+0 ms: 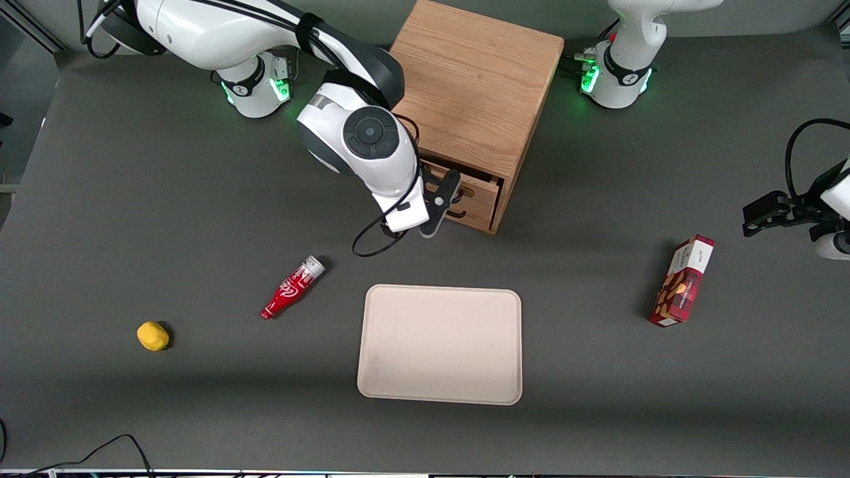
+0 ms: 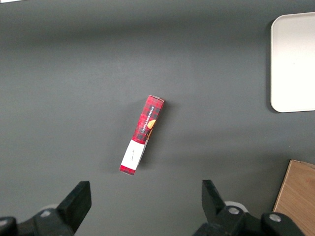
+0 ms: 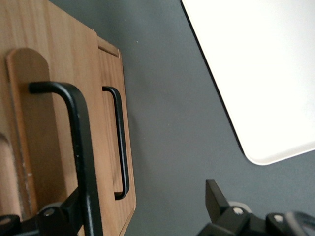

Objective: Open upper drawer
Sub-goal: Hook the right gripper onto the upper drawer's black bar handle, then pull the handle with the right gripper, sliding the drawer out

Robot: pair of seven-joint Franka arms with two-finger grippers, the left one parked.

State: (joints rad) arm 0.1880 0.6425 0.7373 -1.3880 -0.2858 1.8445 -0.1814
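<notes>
- The tool is hanging right in front of the wooden cabinet, at the level of its drawer fronts.
- The upper drawer is sitting at the top of the cabinet's front, seemingly pulled out only slightly.
- Its long black handle is running across the tool's gap, just beside one finger.
- The tool's fingers are standing spread, gripping nothing.
- Judging from this, the pull should be going straight away from the cabinet, toward the pale tray on the table.
</notes>
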